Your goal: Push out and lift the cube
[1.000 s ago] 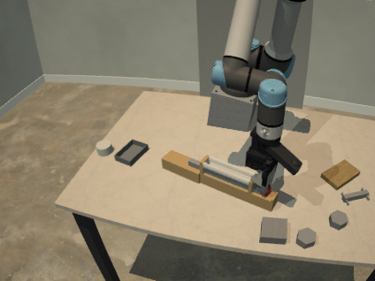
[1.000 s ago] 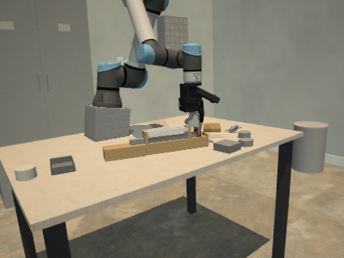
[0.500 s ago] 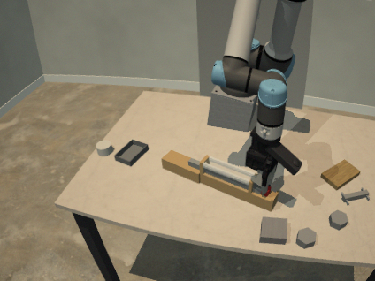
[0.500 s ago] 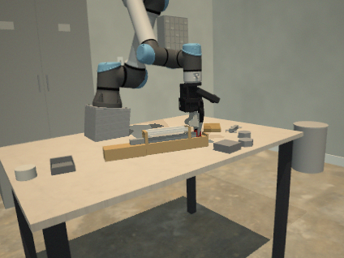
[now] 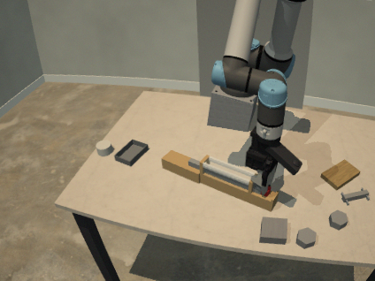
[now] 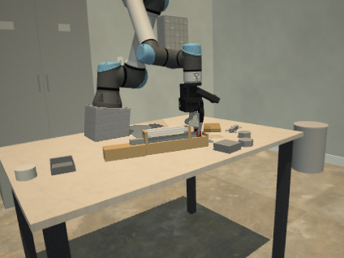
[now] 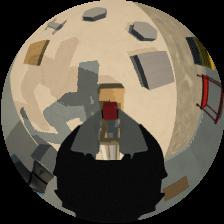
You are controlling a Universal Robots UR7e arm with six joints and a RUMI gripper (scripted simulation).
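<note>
Nearest me on the table [image 5: 177,212] I see a grey square block [image 5: 273,230] and two hexagonal pieces [image 5: 306,237]. Just past them my fingers are pinching the red cube [image 5: 267,190], low at the wooden channel's [image 5: 221,182] lipped end. Beyond stands the arm's grey pedestal [image 5: 221,110].
</note>
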